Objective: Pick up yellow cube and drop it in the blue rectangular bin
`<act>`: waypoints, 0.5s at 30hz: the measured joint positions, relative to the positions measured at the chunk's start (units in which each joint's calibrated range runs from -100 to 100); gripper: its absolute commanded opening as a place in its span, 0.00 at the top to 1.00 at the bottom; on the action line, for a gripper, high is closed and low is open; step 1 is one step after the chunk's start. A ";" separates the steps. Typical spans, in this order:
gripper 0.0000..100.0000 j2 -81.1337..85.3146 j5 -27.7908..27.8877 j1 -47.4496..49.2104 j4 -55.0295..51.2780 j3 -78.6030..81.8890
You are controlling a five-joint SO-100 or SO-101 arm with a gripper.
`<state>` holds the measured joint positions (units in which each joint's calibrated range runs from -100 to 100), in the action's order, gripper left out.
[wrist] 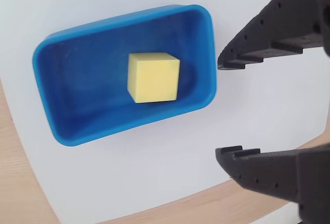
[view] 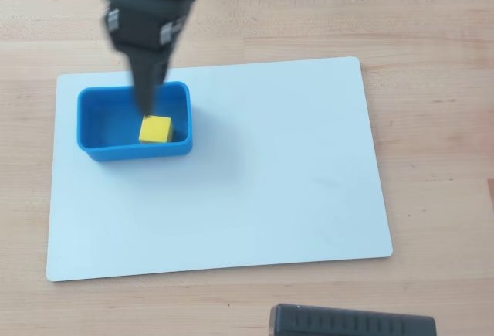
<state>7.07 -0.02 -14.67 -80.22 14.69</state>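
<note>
Yellow cube [wrist: 153, 77] sits in blue bin [wrist: 62, 126], clear of released, empty pincer [wrist: 223, 108].

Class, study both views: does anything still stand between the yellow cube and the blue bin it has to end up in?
No. The yellow cube already lies inside the blue bin, resting on its floor. The pincer hangs open and empty above, and nothing else sits in the bin or on the white board.
</note>
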 measured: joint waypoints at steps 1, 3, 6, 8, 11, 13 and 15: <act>0.84 1.94 -0.29 1.39 -0.54 1.04; 0.89 6.00 -0.68 4.63 -1.43 3.31; 0.95 10.99 -0.78 8.88 -1.88 6.42; 0.97 14.32 -0.78 10.04 -1.79 9.35; 1.00 20.42 -0.78 13.05 0.89 15.30; 1.00 24.20 -0.34 13.13 4.74 20.69; 1.00 27.71 -0.05 13.75 9.57 27.40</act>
<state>34.78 -0.07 -0.93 -70.65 42.09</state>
